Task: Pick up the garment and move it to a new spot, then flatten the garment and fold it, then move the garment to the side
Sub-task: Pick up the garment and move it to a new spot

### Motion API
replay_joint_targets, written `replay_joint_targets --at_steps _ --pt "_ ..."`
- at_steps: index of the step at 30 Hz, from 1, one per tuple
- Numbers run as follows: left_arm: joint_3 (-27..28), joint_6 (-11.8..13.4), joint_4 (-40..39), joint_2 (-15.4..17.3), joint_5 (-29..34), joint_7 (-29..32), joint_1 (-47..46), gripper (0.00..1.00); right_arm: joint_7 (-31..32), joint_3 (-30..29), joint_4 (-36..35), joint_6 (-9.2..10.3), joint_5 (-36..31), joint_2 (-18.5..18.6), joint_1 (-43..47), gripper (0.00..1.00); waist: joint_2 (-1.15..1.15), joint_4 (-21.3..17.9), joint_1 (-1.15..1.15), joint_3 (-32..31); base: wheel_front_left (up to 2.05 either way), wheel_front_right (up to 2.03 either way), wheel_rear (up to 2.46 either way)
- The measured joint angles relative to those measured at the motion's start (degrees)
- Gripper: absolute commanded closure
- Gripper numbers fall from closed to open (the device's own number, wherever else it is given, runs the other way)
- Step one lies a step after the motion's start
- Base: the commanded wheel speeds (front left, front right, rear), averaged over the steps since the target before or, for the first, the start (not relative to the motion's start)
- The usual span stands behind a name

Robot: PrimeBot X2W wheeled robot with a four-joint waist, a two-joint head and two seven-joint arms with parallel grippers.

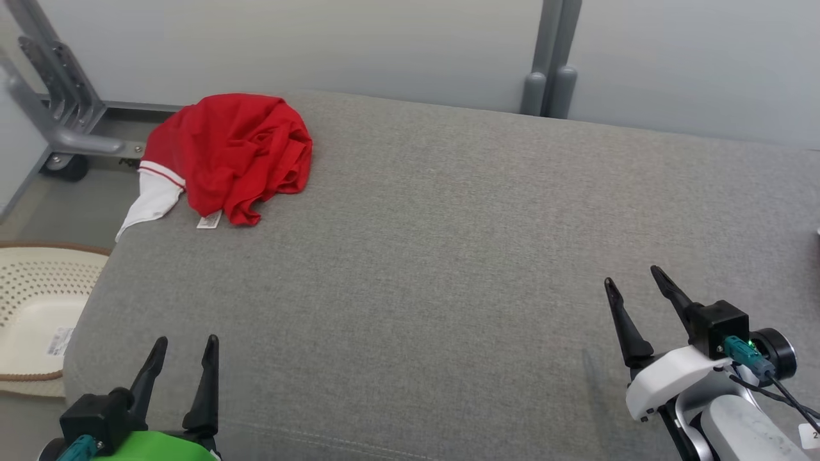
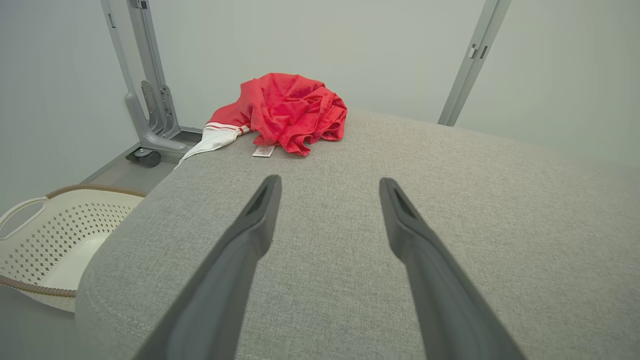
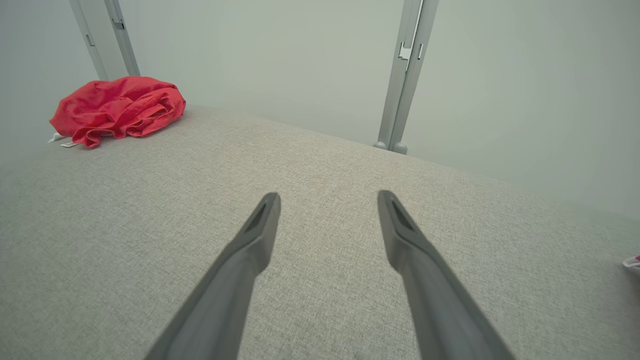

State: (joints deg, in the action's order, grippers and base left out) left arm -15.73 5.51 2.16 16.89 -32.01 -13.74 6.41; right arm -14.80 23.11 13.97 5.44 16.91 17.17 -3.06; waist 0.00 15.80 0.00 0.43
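The left gripper (image 1: 187, 339) hangs with its two dark fingers spread wide and nothing between them, low at 7 o'clock in the head view; the right gripper (image 1: 631, 275) is likewise wide apart and empty at 4 o'clock, its fingers leaning slightly toward 11. Both hover over bare grey fabric, well apart from the garment (image 1: 230, 150), which lies crumpled in a red heap at the far left corner of the grey padded surface (image 1: 448, 269), at about 10 o'clock in the head view. From the left gripper the heap sits near 12 o'clock, and from the right gripper it sits out at 10 o'clock. A white part with a red and white striped band (image 1: 154, 195) spills from the heap's 8 o'clock side and droops over the left edge of the padding. A small white label (image 1: 209, 221) lies flat on the fabric at the heap's 6 o'clock edge, touching it. Beyond the garment, at 10 o'clock, a grey metal frame (image 1: 61, 102) stands on a dark wheel (image 1: 63, 168). On the floor at 8 o'clock, beside the padding's left edge, is a cream perforated basket (image 1: 35, 301) with a brown rim. At 1 o'clock a pair of grey posts (image 1: 552, 64) rises against the pale wall (image 1: 384, 45)
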Motion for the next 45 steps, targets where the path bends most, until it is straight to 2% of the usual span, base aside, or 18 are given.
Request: replay_joint_targets --at_steps 6,15,18,24,27,31,37,45 --pt "1.56 0.0 -0.51 0.63 -0.03 -0.01 0.04 0.0 0.49 1.0 -0.38 0.15 -0.03 -0.86 -0.02 0.0 0.0 3.1 0.0 0.51 0.0 0.0 0.0" --pt "2.22 -0.04 -1.2 0.88 -1.18 0.11 -0.11 0.0 1.12 0.31 -2.07 0.22 -0.78 0.13 -0.32 0.0 0.0 2.7 0.0 3.17 0.0 0.0 0.0" --pt "2.23 -0.98 -1.44 0.84 -3.2 1.8 -1.89 0.0 1.64 -0.44 -3.45 0.3 -0.99 1.09 -1.19 0.0 0.0 2.44 0.0 4.62 0.0 0.0 0.0" --pt "2.33 -3.03 -0.99 1.71 -8.7 11.1 -11.45 0.0 3.12 -1.29 -6.71 0.48 -2.81 3.21 -4.59 0.0 0.0 2.04 0.0 8.52 0.0 0.0 0.0" --pt "3.09 -3.05 0.11 3.75 -11.05 17.06 -17.28 0.0 4.05 -1.09 -8.32 0.37 -3.41 4.11 -6.41 0.0 0.0 1.72 0.0 10.72 0.0 0.0 0.0" --pt "5.25 -2.87 3.11 4.77 -15.92 24.72 -24.64 0.0 5.28 -0.34 -10.12 -0.44 -4.02 4.67 -9.06 0.0 0.0 1.0 0.01 13.77 0.0 0.0 0.0" --pt "10.95 -0.41 7.04 6.37 -21.41 32.12 -33.68 0.0 6.37 1.08 -12.47 -1.41 -4.46 4.15 -12.96 0.0 0.0 -0.93 0.01 18.3 0.0 0.0 0.0" --pt "16.97 0.64 10.4 11.05 -23.65 37.35 -40.02 0.0 7.14 1.33 -14.03 -2.0 -4.82 3.45 -16.21 0.0 0.0 -5.22 0.01 24.1 0.0 0.0 0.0"
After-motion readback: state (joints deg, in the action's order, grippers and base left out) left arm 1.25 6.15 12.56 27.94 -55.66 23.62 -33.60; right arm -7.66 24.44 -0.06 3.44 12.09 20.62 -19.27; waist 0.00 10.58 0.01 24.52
